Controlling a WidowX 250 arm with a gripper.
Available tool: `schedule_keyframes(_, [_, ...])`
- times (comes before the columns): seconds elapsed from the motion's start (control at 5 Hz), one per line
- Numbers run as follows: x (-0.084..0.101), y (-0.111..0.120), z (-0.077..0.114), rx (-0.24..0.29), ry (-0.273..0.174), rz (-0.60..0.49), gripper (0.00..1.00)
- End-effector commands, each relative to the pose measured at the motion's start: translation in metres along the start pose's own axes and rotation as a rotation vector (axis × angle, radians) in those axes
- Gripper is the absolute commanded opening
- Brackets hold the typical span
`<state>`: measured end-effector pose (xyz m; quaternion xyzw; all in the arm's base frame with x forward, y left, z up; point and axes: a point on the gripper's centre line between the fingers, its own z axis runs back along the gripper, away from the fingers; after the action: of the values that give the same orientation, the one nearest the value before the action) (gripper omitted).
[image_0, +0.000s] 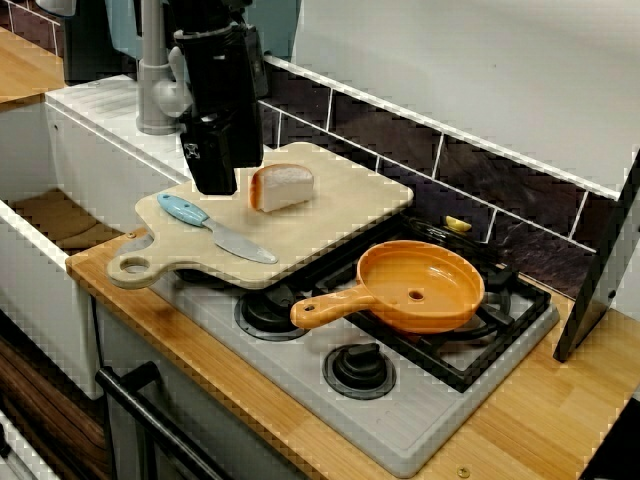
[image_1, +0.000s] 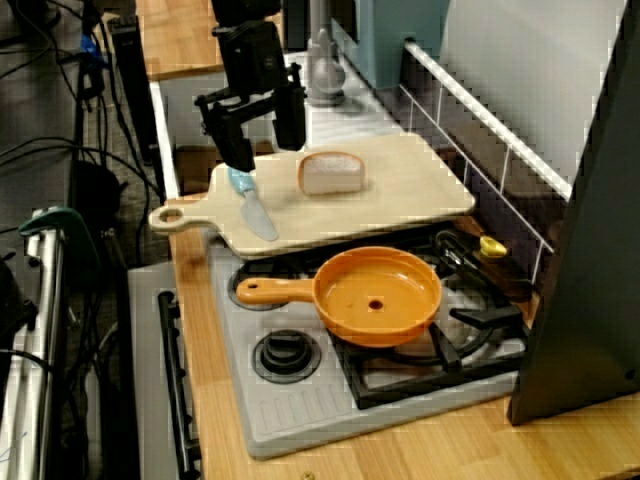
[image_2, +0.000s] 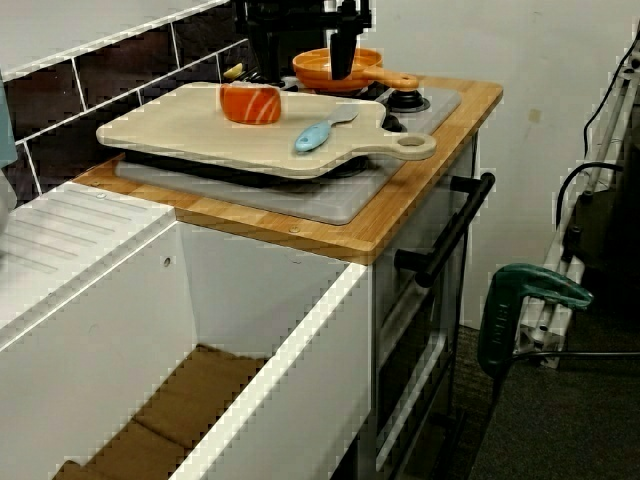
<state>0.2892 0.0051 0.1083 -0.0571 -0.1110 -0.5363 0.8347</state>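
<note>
Stove (image_1: 300, 410) bears orange pan (image_1: 350, 300); pincer (image_1: 268, 152), jaws wide, hangs over cutting board (image_1: 400, 190) near knife (image_1: 252, 205).

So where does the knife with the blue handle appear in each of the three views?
Front view: the knife lies left of centre, on the near-left part of the cutting board.
Right-end view: the knife lies in the upper left, on the board's left part.
Left-end view: the knife lies in the upper middle, near the board's handle end.
Shared landmark: the orange pan next to the board.
</note>
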Motion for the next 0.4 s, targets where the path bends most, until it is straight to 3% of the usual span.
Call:
schedule_keyframes(0.0, [-0.0082,0.0003,0.0226,0.052,-0.021,-0.120,1.00])
schedule_keyframes(0.2, [-0.0086,-0.0011,0.0198,0.066,-0.005,-0.163,1.00])
